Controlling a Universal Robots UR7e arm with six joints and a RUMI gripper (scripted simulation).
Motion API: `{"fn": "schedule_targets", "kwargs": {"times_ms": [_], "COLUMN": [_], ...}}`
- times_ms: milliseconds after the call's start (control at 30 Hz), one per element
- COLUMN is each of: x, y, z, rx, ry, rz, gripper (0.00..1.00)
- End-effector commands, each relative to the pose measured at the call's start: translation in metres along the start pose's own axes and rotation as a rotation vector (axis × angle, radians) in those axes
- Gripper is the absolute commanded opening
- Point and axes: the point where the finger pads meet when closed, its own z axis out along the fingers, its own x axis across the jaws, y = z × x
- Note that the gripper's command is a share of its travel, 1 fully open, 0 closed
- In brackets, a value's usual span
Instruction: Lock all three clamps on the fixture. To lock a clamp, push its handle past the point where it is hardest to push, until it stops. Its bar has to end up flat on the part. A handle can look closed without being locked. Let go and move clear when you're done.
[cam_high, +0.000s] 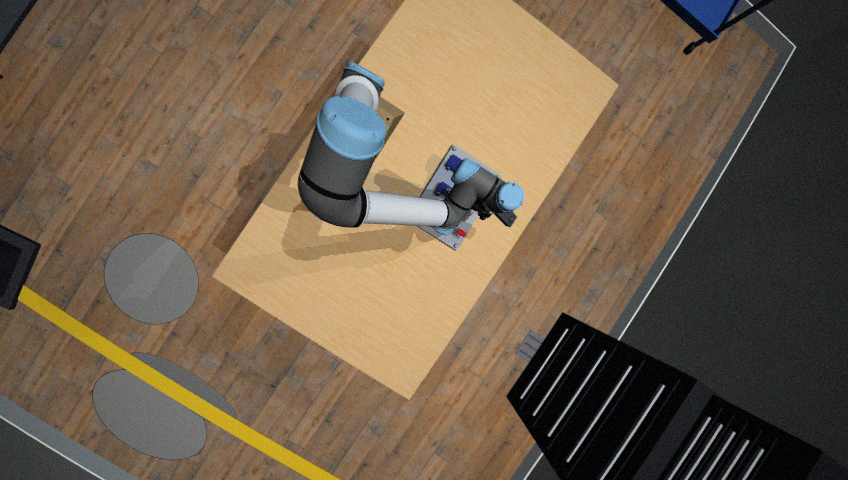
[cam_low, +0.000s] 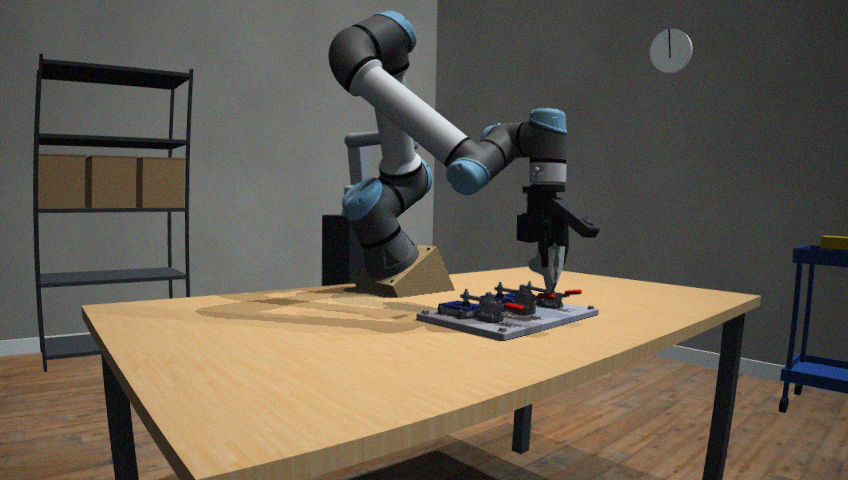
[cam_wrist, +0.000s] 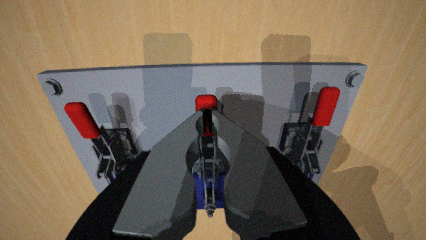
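A grey fixture plate (cam_wrist: 200, 107) lies on the wooden table, also seen in the side view (cam_low: 507, 314) and from above (cam_high: 450, 199). It carries three toggle clamps with red handles: left (cam_wrist: 81, 120), middle (cam_wrist: 206, 103) and right (cam_wrist: 325, 106). Blue parts (cam_wrist: 210, 187) sit under the clamp bars. My gripper (cam_wrist: 207, 110) is shut and empty, fingertips pointing down right above the middle clamp's handle; in the side view the gripper (cam_low: 552, 274) hangs just over the red handles. I cannot tell whether it touches the handle. The arm hides much of the plate from above.
The arm's base (cam_low: 404, 276) stands on a wedge at the table's back. A shelf with boxes (cam_low: 110, 181) stands far left, a blue cart (cam_low: 818, 315) far right, a black cabinet (cam_high: 642, 404) beside the table.
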Motion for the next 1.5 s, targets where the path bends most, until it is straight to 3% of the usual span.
{"fn": "schedule_targets", "kwargs": {"times_ms": [0, 667, 833, 1233, 1467], "x": [0.0, 0.0, 0.0, 0.0, 0.0], "y": [0.002, 0.002, -0.001, -0.001, -0.001], "z": [0.004, 0.007, -0.047, -0.047, -0.067], "rx": [-0.007, -0.007, -0.007, -0.007, -0.007], "ry": [0.0, 0.0, 0.0, 0.0, 0.0], "rz": [-0.002, -0.002, -0.002, -0.002, -0.002], "gripper": [0.0, 0.0, 0.0, 0.0, 0.0]}}
